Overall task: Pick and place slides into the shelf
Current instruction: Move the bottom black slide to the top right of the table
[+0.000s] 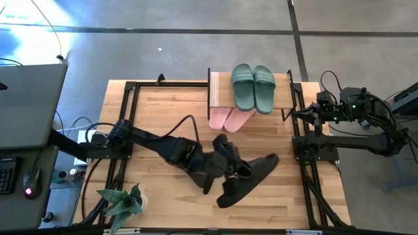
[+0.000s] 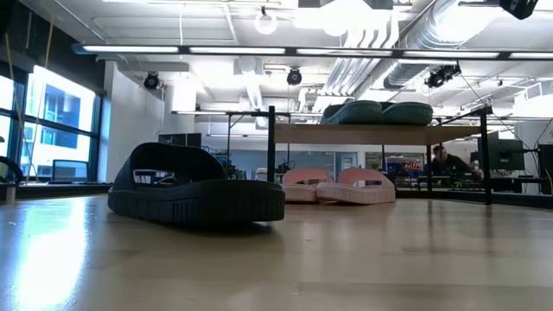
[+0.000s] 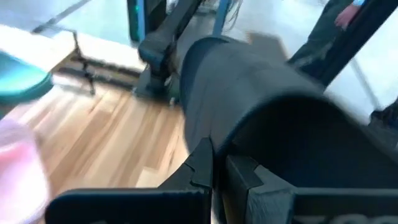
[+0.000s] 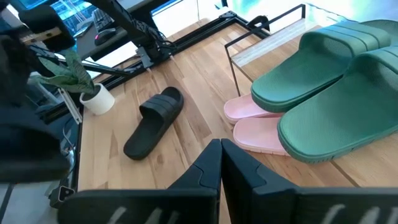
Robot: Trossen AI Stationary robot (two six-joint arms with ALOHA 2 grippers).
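My left gripper (image 1: 228,166) is over the table's middle, shut on a black slide (image 3: 267,93) that stretches toward the table's right edge (image 1: 261,168). Another black slide (image 2: 194,186) lies sole down on the tabletop (image 4: 155,121). Two sage green slides (image 1: 253,87) rest on the top board of the shelf (image 1: 219,91) at the far side. Two pink slides (image 1: 230,119) lie under that board, heels toward the near edge. My right gripper (image 4: 221,165) is shut on nothing and waits at the table's right edge (image 1: 307,114). My left gripper pinches the black slide by an edge (image 3: 214,134) beside the strap's arch, between its two fingers (image 3: 202,165). Blur hides whether that edge is sole or strap. The slide reaches out beyond the fingertips and is lifted clear of the table.
A potted plant (image 1: 121,202) stands at the near left corner. Black frame rails (image 1: 304,163) run along the table's left and right sides. A laptop (image 1: 29,104) and keyboard sit off the left edge. A person (image 2: 445,160) shows in the room behind the shelf.
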